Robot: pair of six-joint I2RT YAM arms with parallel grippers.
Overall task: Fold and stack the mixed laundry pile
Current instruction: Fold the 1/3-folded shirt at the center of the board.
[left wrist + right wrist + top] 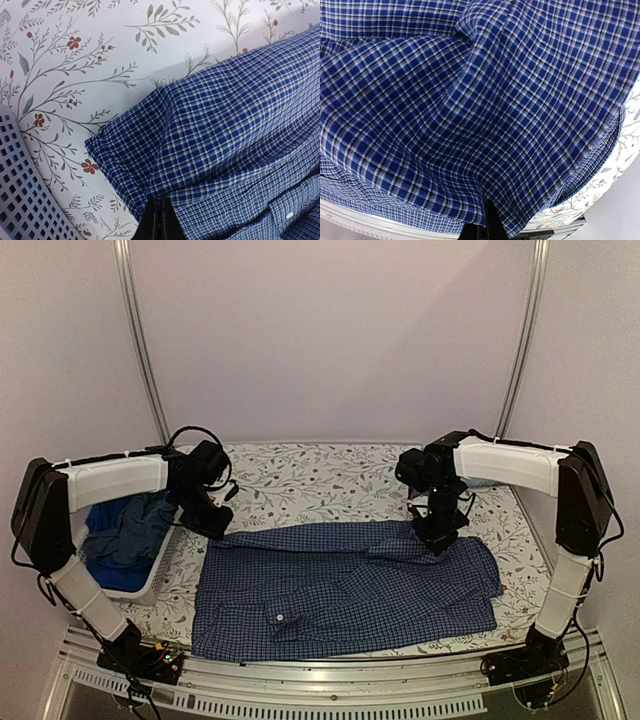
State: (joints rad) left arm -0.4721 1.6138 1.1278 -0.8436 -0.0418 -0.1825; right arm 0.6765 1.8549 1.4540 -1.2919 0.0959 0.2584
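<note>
Here, the left pincer is nipped together on the far-left corner of the checked shirt, and the right pincer is clamped on its far edge. Beyond the right one lies a pale folded garment. Outboard of the left pincer, the white basket holds crumpled blue garments.

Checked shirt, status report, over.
Left pincer shut on dark blue small-check button-up shirt, far edge. Right pincer same. White plastic basket holding blue garments left, clear of shirt.

White basket at left on floral tablecloth; pale backdrop, possibly fabric.
</note>
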